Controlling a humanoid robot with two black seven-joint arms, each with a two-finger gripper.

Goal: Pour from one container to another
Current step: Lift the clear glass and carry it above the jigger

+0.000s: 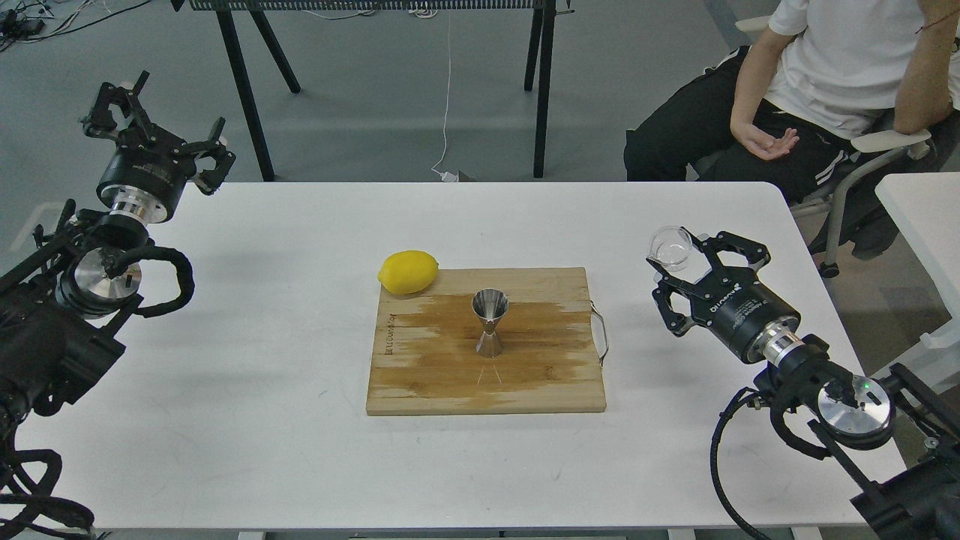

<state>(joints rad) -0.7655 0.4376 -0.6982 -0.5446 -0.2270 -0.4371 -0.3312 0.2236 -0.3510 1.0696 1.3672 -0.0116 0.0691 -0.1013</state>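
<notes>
Right gripper jaws holding glass cup above table; left gripper jaws wide; jigger upright on cutting board.

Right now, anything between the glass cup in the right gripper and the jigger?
Nothing visible. The right gripper holds the glass cup off the cutting board's right side; only bare table and board lie before the jigger. The lemon sits far-left, clear.

Jigger upright at the middle of the cutting board, on the table. Lemon at the board's far-left corner (overlapping its edge). Glass cup well right.
</notes>
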